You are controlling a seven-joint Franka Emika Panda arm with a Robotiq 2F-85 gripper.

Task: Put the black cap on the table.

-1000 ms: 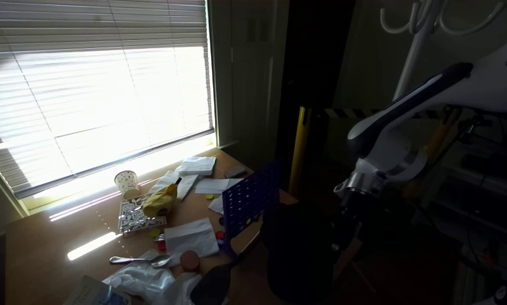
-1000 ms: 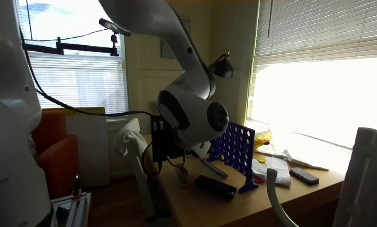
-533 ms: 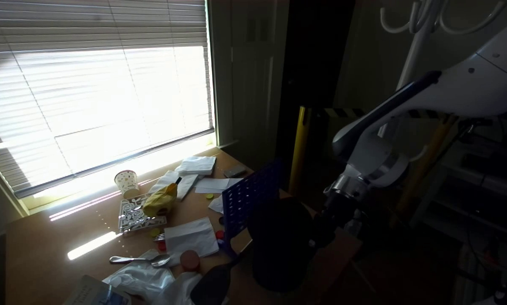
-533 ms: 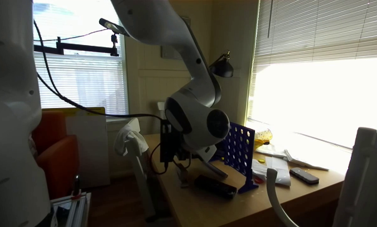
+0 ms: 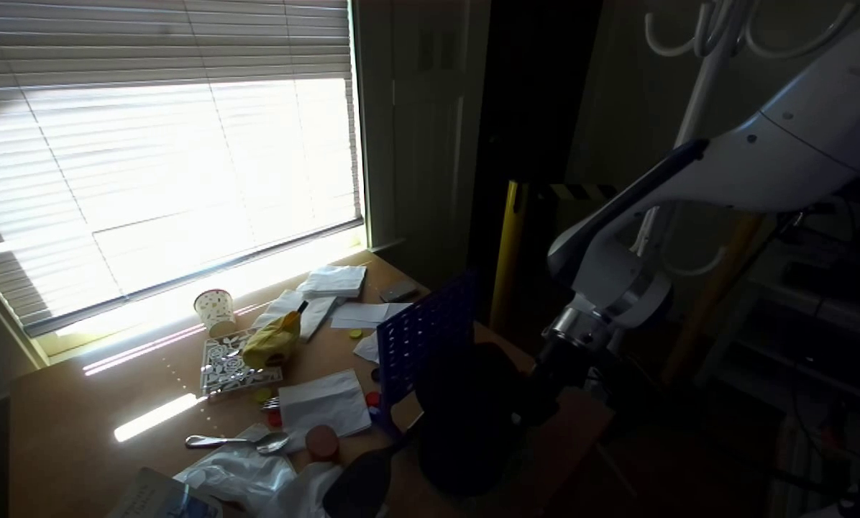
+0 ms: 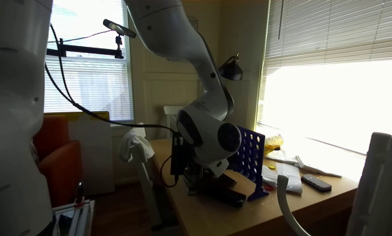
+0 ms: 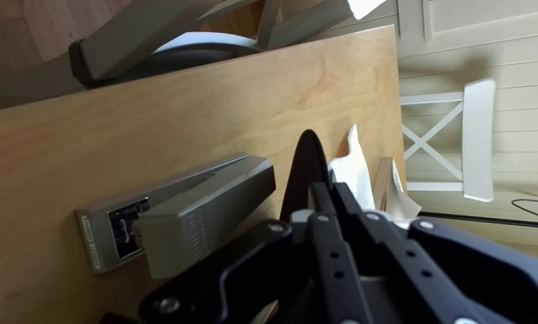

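The black cap (image 5: 466, 428) shows in an exterior view as a large dark rounded blob at the end of the arm, just in front of the blue rack. My gripper (image 5: 527, 414) meets the blob's right side. In the wrist view my gripper (image 7: 328, 186) has its fingers almost together, with a thin dark gap between them. The cap cannot be told apart from the black fingers there, and the hand hides it in an exterior view. The gripper is over the light-brown wooden table (image 5: 63, 446), whose top also shows in the wrist view (image 7: 197, 112).
A blue rack (image 5: 430, 338) stands upright beside the cap. A grey stapler (image 7: 206, 216), a black spatula (image 7: 305, 166) and a black block (image 6: 224, 194) lie near the gripper. A pale cup (image 5: 216, 309), a yellow pouch (image 5: 275, 342), papers (image 5: 326, 406) and a spoon (image 5: 236, 440) are farther off.
The arm has lowered and moved over the table, toward the blue rack. The dark cap has moved along with the gripper. The things on the table have not moved.
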